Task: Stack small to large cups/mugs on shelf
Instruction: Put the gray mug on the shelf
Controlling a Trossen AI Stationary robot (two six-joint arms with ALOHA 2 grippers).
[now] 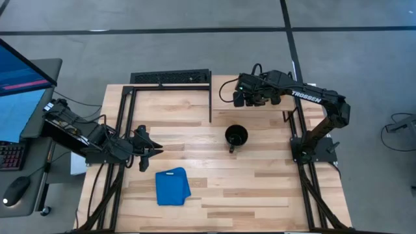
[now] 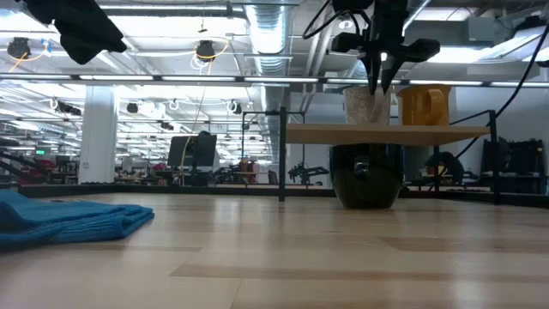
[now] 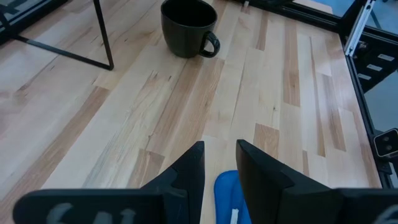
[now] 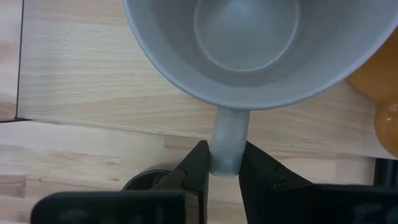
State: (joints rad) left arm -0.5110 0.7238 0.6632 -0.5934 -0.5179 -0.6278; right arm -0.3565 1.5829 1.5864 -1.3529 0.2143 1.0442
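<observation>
The pale grey-white mug (image 2: 367, 105) stands on the shelf (image 2: 446, 133) next to the yellow mug (image 2: 425, 105). My right gripper (image 4: 224, 155) comes down over the shelf (image 1: 224, 107) and is shut on the grey-white mug's handle. The black mug (image 1: 236, 136) rests upright on the tabletop in front of the shelf, its handle toward the near edge. My left gripper (image 1: 151, 148) hovers open over the table's left part, well away from the mugs and holding nothing. My right gripper pinches the grey-white mug's handle (image 4: 229, 134) between its two fingers (image 4: 198, 163), at the handle's outer end. It comes from above, pointing down. The mug is upright, and in the low view its base (image 2: 367, 122) looks set on the shelf board.
A blue folded cloth (image 1: 172, 186) lies near the table's near-left part, just below the left gripper. A second black metal frame (image 1: 170, 78) stands at the far-left part of the table. Bare wood lies between the cloth and the black mug.
</observation>
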